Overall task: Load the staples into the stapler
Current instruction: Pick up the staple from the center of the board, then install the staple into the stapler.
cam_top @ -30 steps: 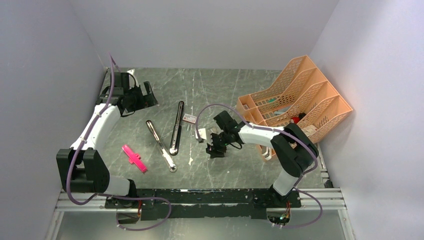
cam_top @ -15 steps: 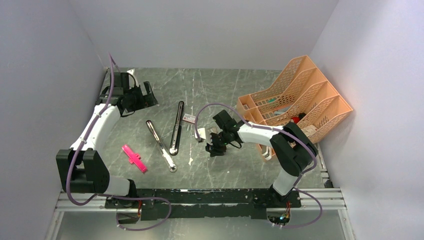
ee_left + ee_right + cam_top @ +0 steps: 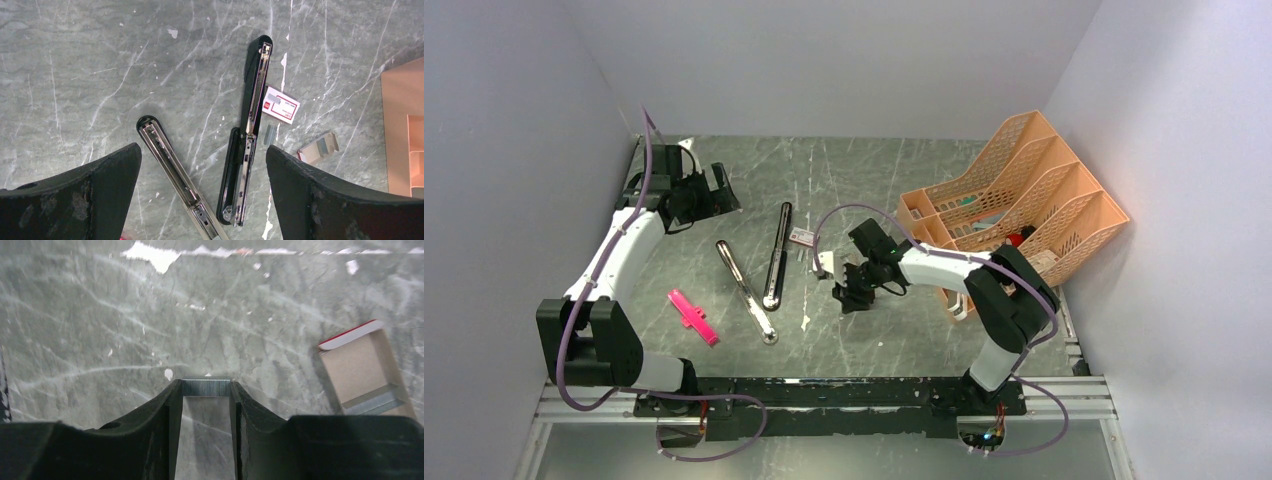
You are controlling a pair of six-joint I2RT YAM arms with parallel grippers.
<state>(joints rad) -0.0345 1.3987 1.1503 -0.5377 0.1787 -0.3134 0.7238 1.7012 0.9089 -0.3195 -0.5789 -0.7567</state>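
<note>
The black stapler (image 3: 777,255) lies opened flat on the marble table, its chrome rail (image 3: 250,130) facing up. My right gripper (image 3: 852,297) is low over the table to the right of it, shut on a short silvery strip of staples (image 3: 206,387) that spans its two fingertips. Beside it lies the open cardboard staple tray (image 3: 367,370) with another strip inside. The red-and-white box sleeve (image 3: 280,104) and a loose strip (image 3: 270,133) lie next to the stapler. My left gripper (image 3: 714,190) hovers open at the back left, empty (image 3: 202,150).
A silver-grey stapler (image 3: 746,290) lies opened left of the black one. A pink cross-shaped piece (image 3: 692,316) sits near the front left. An orange file rack (image 3: 1014,205) fills the right side, close behind my right arm.
My right gripper's jaws have narrowed onto the staple strip. The left arm has not moved.
</note>
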